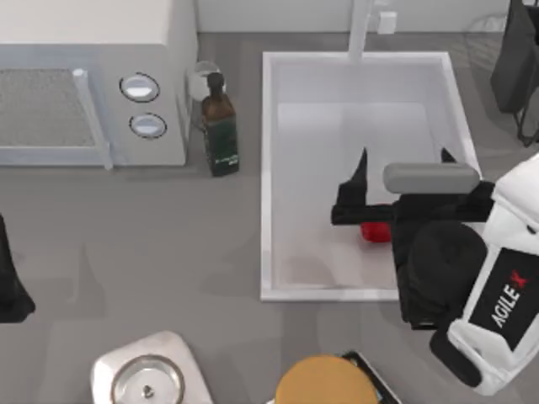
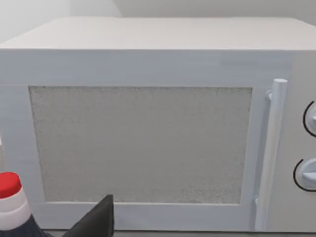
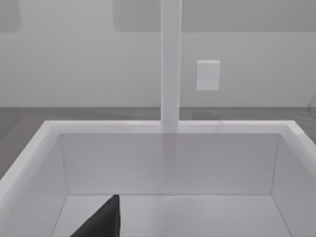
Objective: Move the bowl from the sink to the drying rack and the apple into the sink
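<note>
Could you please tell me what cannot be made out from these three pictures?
- The apple in the sink, top view: mostly hidden under the right arm.
- The right gripper, top view: whether it holds anything; the arm hides its base.
- The orange-yellow round thing, top view: cut off by the bottom edge.

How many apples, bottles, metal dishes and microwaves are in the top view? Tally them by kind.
Apple: 1
Bottle: 1
Metal dish: 1
Microwave: 1
Total: 4

White right arm (image 1: 493,324) shell, black AGILEX panel with red X, grey bar, black pointed tool (image 1: 402,162)
</note>
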{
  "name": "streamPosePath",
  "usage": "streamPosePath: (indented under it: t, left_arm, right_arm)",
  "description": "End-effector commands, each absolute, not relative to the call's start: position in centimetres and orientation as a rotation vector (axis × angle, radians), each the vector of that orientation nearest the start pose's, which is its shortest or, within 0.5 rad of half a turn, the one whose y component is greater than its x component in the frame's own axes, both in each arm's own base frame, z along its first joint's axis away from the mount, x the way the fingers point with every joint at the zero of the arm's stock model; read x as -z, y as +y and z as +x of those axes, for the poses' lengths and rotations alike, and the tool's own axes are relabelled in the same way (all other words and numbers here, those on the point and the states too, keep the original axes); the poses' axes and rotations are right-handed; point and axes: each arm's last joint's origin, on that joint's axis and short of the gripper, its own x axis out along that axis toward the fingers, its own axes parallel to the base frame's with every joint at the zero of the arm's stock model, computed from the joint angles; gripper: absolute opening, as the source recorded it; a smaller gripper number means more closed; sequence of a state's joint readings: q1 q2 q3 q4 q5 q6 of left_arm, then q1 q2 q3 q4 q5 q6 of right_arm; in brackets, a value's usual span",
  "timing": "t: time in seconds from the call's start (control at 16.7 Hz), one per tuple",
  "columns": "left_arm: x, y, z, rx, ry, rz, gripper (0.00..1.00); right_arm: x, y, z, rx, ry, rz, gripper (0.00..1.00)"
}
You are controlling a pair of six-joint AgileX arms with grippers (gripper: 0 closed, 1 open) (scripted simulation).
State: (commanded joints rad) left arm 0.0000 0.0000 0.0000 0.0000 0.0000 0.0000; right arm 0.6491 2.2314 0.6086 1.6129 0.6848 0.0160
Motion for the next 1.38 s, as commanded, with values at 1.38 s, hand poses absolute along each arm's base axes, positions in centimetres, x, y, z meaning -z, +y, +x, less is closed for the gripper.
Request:
streamPosePath:
  t: [1.38]
  left_arm:
    - [-16.0,-0.1,10.6,0.0,0.0,0.0,1.0]
  right_arm:
    - [-26.8,3.4,13.9,-0.086,-0.318,0.112,1.0]
